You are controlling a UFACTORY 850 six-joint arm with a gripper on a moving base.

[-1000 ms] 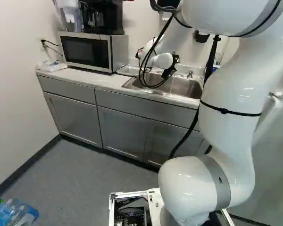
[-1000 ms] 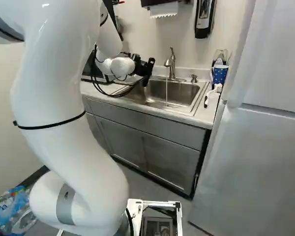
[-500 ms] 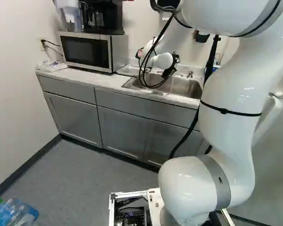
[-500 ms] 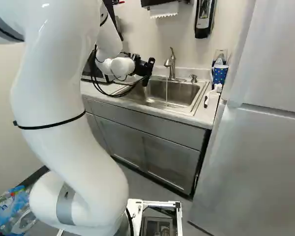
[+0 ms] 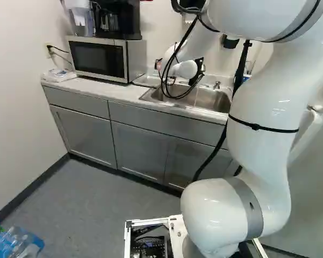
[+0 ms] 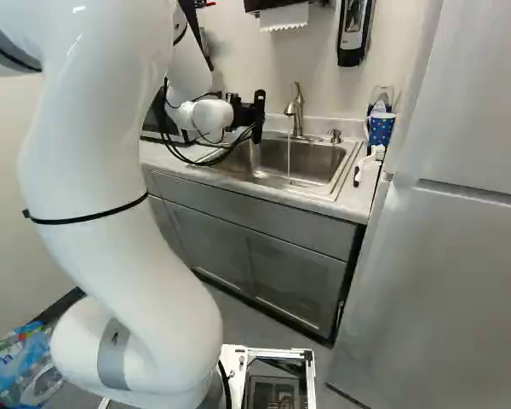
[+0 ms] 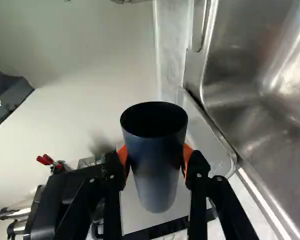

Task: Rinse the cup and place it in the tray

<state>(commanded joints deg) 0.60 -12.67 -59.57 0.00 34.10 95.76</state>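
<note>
Grasping one dark cup [image 7: 156, 165] between two fingers with orange pads [image 7: 188, 156], one at each side, the single black gripper [image 6: 257, 123] occupies the upper middle of the right base view, at the left part of one metal sink [image 6: 311, 160]. In the wrist view, the cup's mouth faces the camera, and one pale tray [image 7: 210, 142] extends behind the cup and beside the sink. One faucet [image 6: 296, 106] releases one stream of water; one pump [image 6: 335, 136] stands beside it. One spotted blue cup [image 6: 380, 130] appears at upper right of the right base view; one microwave [image 5: 99, 57], at upper left of the left.
</note>
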